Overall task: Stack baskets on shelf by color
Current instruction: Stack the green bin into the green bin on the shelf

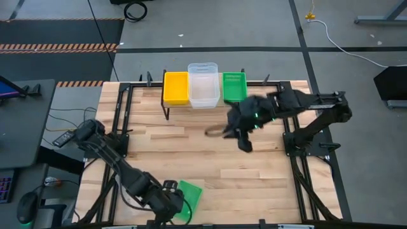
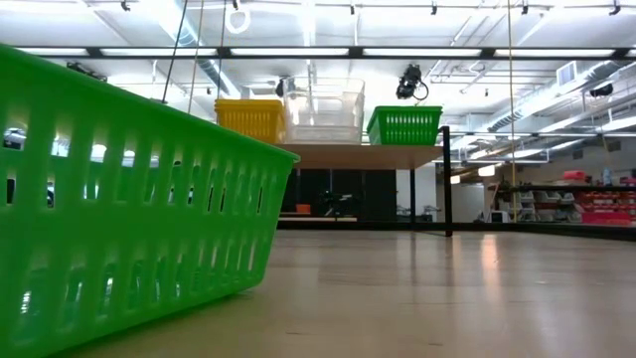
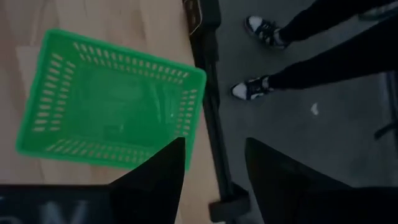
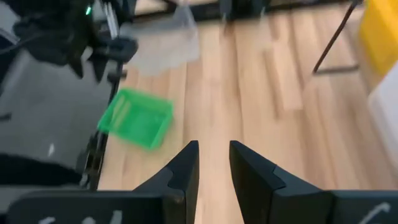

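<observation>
High view: three stacks on the shelf (image 1: 175, 102) at the far edge of the tabletop (image 1: 210, 165), counted left to right as yellow baskets (image 1: 176, 87), clear baskets (image 1: 203, 84) and green baskets (image 1: 234, 86); number in each stack impossible to tell from above. One more green basket (image 1: 188, 193) at the near edge, just beside the left gripper (image 1: 170, 207). Right gripper (image 1: 227, 131) over the middle of the tabletop, near the shelf's right end, holding nothing.

Low view: loose green basket (image 2: 129, 209) filling the left foreground, flat on the tabletop. Behind it, shelf (image 2: 363, 156) on black legs with yellow (image 2: 249, 120), clear (image 2: 324, 111) and green (image 2: 404, 125) stacks side by side. Neither gripper visible here.

Left wrist view: jaws apart, empty, above the near tabletop edge; green basket (image 3: 109, 99) beside them, untouched. Two shoes and trouser legs of a person (image 3: 292, 43) on the floor beyond, unseen from above.

Right wrist view: jaws slightly apart, empty, over bare wood. Green basket (image 4: 135, 118) far off beside the left arm; blurred clear basket (image 4: 163, 45) beyond it, missed from above.
</observation>
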Robot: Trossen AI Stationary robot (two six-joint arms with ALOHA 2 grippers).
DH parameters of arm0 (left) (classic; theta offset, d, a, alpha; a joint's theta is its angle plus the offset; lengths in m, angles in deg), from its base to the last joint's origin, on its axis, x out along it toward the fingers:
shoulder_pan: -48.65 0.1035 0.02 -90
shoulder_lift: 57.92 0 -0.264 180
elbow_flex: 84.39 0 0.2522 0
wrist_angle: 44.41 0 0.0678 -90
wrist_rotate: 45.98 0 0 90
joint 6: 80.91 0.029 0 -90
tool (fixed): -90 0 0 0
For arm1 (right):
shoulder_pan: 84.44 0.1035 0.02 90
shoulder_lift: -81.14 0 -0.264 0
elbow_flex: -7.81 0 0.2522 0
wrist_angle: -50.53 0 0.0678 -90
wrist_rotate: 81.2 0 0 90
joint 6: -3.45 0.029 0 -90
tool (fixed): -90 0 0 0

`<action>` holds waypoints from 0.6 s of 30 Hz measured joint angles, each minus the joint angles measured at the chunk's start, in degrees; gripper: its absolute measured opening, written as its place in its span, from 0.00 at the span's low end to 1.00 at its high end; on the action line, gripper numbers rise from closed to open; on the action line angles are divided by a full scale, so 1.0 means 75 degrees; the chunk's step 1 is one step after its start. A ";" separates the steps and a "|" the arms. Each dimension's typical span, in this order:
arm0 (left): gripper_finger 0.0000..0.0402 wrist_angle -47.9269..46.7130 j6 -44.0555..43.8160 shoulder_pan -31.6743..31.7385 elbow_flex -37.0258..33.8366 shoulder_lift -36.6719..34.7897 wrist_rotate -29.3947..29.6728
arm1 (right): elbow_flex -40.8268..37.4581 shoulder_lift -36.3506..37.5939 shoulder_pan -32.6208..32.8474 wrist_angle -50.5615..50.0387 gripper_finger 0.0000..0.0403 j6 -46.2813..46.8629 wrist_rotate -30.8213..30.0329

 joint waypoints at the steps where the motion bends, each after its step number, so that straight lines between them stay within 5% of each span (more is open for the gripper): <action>1: 0.45 -0.0019 0.0061 0.0000 0.0000 0.0128 -0.0006 | 0.0000 0.0004 0.0206 -0.0195 0.24 0.0120 -0.0168; 18: 0.49 0.0106 0.0641 0.0057 -0.0006 0.2125 -0.0849 | 0.0000 -0.0026 0.2331 -0.1500 0.39 0.2666 -0.0817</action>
